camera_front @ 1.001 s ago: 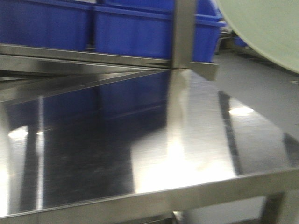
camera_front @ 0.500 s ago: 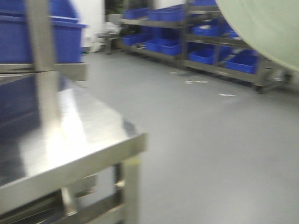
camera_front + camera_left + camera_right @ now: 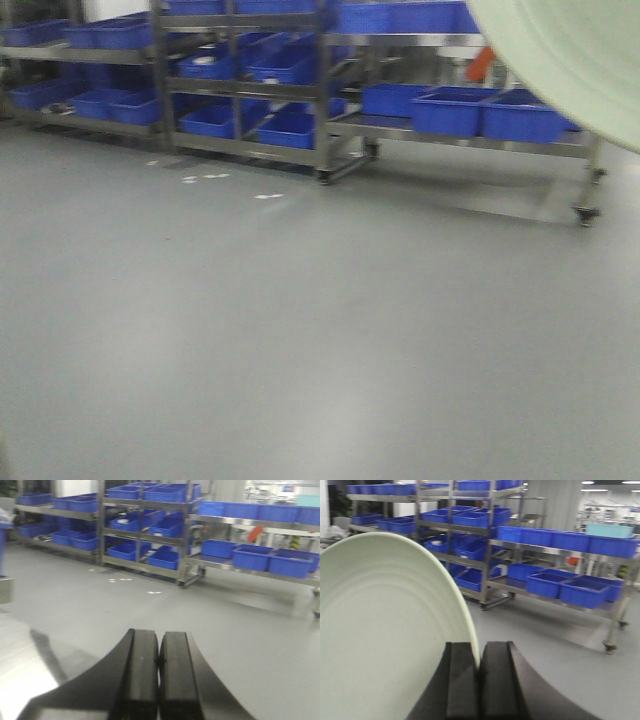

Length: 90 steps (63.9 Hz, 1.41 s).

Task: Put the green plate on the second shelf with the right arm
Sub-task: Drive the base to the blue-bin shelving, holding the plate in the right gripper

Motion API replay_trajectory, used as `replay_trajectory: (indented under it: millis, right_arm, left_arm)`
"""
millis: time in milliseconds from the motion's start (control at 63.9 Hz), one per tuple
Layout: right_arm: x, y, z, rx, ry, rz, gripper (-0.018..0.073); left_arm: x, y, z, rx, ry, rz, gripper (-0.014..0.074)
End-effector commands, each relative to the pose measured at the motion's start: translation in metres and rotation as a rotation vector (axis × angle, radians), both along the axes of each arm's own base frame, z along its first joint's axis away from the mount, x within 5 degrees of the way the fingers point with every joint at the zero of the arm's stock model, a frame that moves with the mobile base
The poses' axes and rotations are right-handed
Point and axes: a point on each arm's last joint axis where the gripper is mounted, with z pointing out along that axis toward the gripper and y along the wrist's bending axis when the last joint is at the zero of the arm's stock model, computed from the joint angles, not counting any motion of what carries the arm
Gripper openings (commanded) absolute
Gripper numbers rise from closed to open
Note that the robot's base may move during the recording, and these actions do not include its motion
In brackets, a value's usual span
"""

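The green plate (image 3: 385, 630) is pale mint and round, held on edge in my right gripper (image 3: 479, 652), whose jaws are shut on its rim. The plate fills the left of the right wrist view. Its edge also shows at the top right of the front view (image 3: 570, 60). My left gripper (image 3: 159, 642) is shut and empty, pointing out over the grey floor. A bright steel surface (image 3: 20, 670) lies at the lower left of the left wrist view.
Steel shelf racks on wheels with several blue bins (image 3: 270, 70) stand along the far wall. A low rack with blue bins (image 3: 480, 115) stands at the right. Grey floor (image 3: 300, 330) lies in front.
The front view has swung right: the steel table and its upper shelf with blue bins have left the picture, and the floor and far racks now fill it. The plate stays at the top right.
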Motion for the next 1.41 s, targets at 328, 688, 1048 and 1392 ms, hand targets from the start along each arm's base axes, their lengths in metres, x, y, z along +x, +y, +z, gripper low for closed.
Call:
replay_trajectory:
  millis: [328,688,1048,1392]
  right_arm:
    - [-0.0040,0.0006,0.0197,0.020,-0.132,0.011,0.0027]
    - [-0.0040,0.0006,0.0197,0.020,-0.132,0.011,0.0027]
    - [-0.0040,0.0006,0.0197,0.020,-0.132,0.011,0.0027]
    - [-0.0040,0.0006,0.0197,0.020,-0.132,0.011,0.0027]
  left_arm:
    - [0.0000,-0.0005,-0.0056,-0.010,-0.057,-0.008,0.0131]
    - [0.0000,-0.0005,-0.0056,-0.010,-0.057,-0.008,0.0131]
    - [0.0000,-0.0005,-0.0056,-0.010,-0.057,-0.008,0.0131]
    - [0.0000,-0.0005,-0.0056,-0.010,-0.057,-0.008,0.0131]
